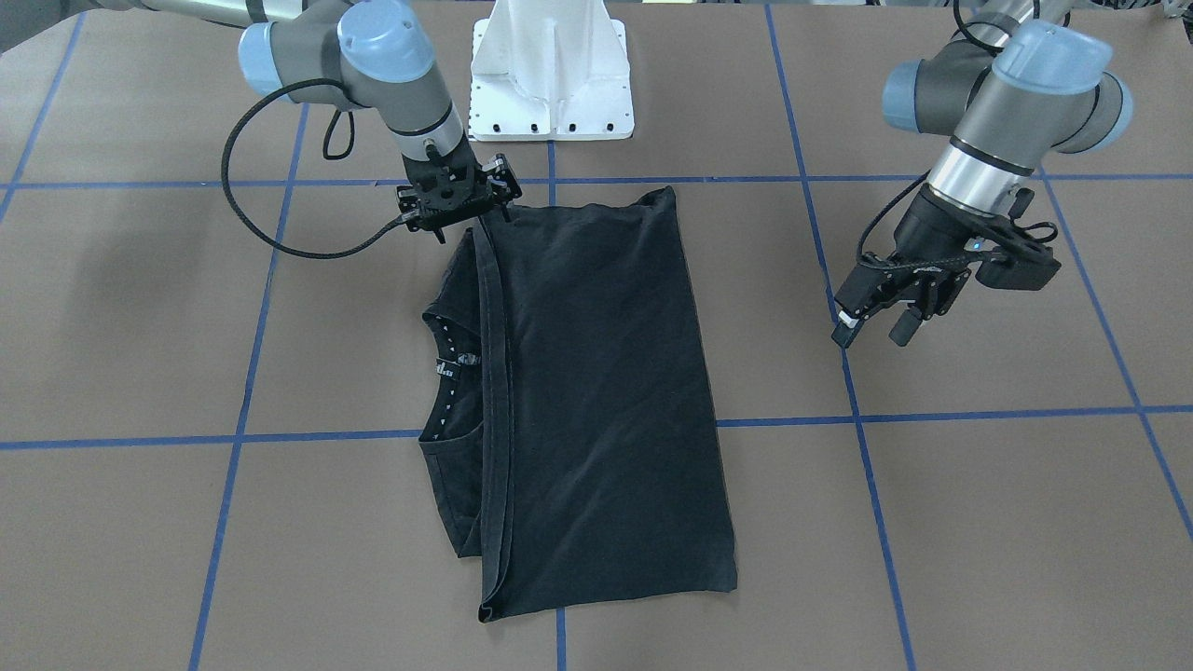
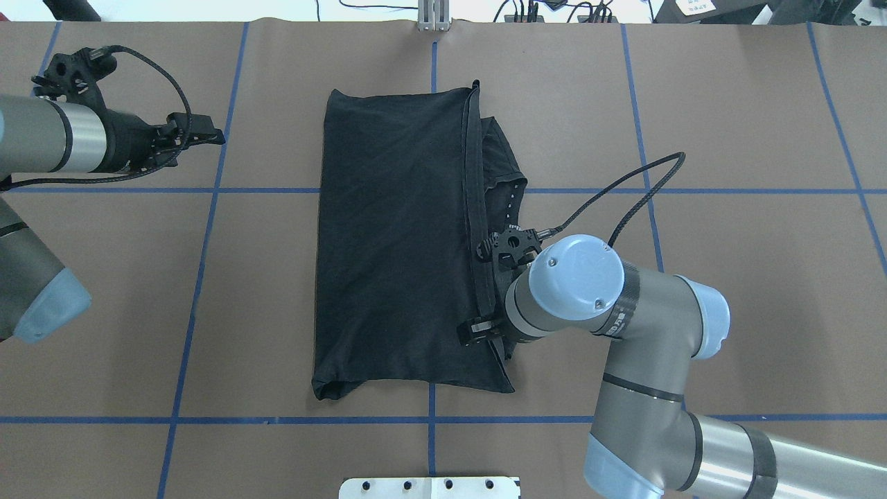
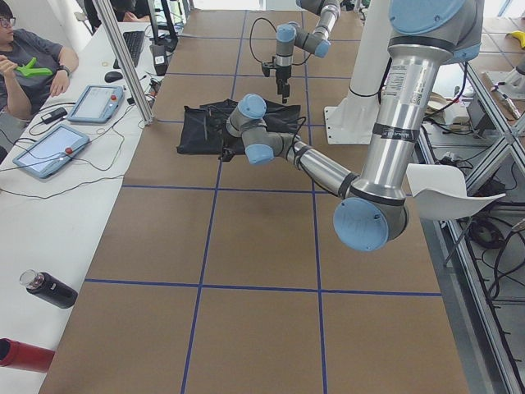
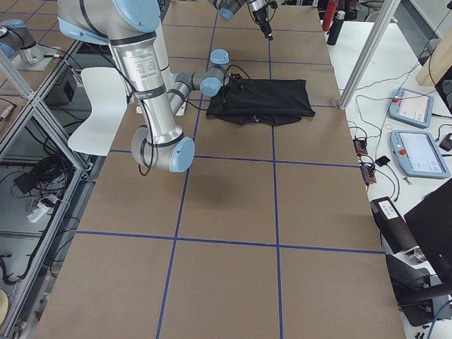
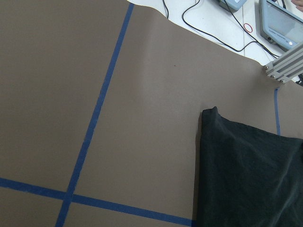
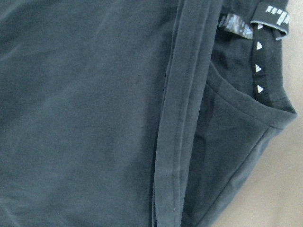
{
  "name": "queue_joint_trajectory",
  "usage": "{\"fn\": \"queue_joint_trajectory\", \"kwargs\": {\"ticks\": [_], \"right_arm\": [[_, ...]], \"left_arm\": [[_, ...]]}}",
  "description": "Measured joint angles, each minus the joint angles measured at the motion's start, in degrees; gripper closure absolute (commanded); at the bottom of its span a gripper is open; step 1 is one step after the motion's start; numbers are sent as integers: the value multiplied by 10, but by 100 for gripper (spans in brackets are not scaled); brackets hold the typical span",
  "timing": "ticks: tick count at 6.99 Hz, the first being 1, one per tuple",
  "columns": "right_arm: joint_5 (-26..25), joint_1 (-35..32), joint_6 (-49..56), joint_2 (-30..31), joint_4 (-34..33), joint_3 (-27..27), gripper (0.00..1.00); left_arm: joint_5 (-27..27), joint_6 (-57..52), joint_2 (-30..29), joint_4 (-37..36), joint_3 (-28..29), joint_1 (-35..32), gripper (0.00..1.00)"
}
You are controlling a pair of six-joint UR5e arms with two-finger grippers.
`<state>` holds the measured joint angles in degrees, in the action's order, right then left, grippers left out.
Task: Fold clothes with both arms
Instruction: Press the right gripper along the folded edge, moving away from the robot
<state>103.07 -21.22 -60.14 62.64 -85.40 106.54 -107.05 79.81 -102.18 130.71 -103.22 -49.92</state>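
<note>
The black T-shirt (image 1: pixel 596 391) lies flat on the brown table, folded lengthwise, plain back up (image 2: pixel 395 242). Its collar and label (image 1: pixel 447 363) peek out along the folded hem (image 6: pixel 180 118). My right gripper (image 1: pixel 459 207) points straight down over the shirt's corner nearest the pedestal. Its fingers are open. My left gripper (image 1: pixel 871 334) hangs open and empty above bare table, well off the shirt's far side (image 2: pixel 208 135). The left wrist view shows one shirt corner (image 5: pixel 251 175).
The white pedestal base (image 1: pixel 550 75) stands at the table edge behind the shirt. Blue tape lines (image 1: pixel 242 373) grid the brown surface. A person (image 3: pixel 33 57) sits at a side desk with tablets (image 3: pixel 49 148). An aluminium post (image 3: pixel 123 66) stands near the shirt.
</note>
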Motion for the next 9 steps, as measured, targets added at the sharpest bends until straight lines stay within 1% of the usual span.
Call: {"fn": "queue_joint_trajectory", "kwargs": {"ticks": [1, 3, 5, 9], "right_arm": [[-26, 16, 9, -5, -34, 4, 0], [-50, 35, 33, -9, -75, 3, 0], [-54, 43, 41, -10, -94, 0, 0], [-55, 43, 42, -11, -99, -12, 0]], "left_arm": [[-1, 1, 1, 0, -2, 0, 0], [-2, 3, 2, 0, -4, 0, 0], [-2, 4, 2, 1, -4, 0, 0], [-2, 7, 1, 1, -3, 1, 0]]}}
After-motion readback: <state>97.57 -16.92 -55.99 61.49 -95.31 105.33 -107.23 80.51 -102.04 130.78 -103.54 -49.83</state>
